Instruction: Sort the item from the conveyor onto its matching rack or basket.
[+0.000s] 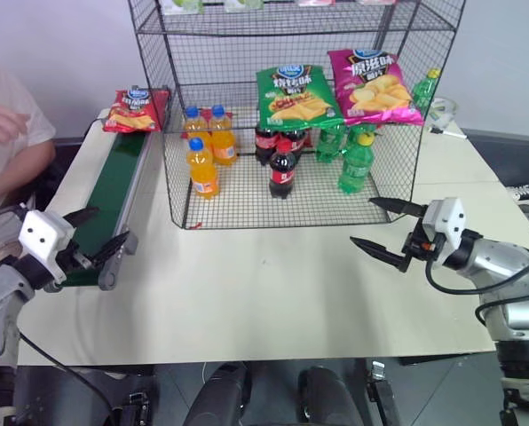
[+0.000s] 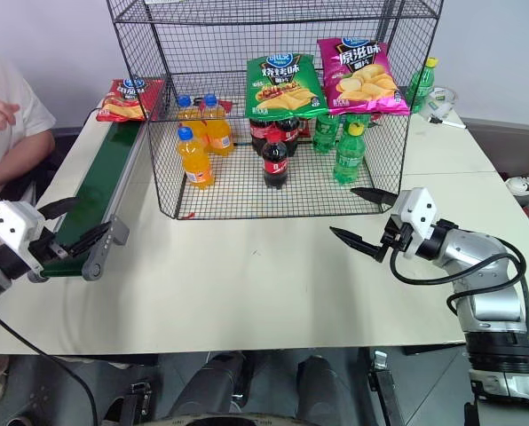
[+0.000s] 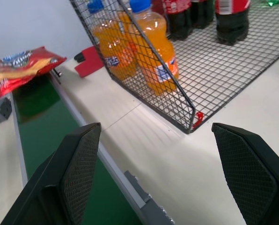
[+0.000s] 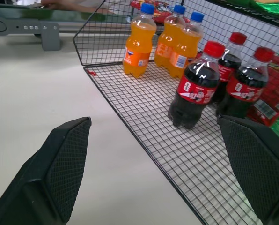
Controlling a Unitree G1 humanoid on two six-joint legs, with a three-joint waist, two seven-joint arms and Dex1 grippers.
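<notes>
The red crisp bag [image 1: 135,109] is lying flat at the far end of the conveyor [image 1: 114,191], just beside the black wire rack [image 1: 291,98], its long axis running across the belt. A blue oval logo is being shown at its top edge; the writing in it cannot be read. In the left wrist view a red flat piece [image 3: 89,61] is seen between the belt and the rack's corner, partly hidden in the head views. Orange bottles [image 4: 139,43] and cola bottles [image 4: 199,86] are standing on the rack's bottom tier. A green bag [image 1: 293,96] and a magenta bag [image 1: 371,85], both printed with Chinese characters, are propped above the bottles. The left gripper [image 1: 100,238] is being held part open, empty, at the belt's near end; the right gripper [image 1: 390,231] is spread open in front of the rack.
</notes>
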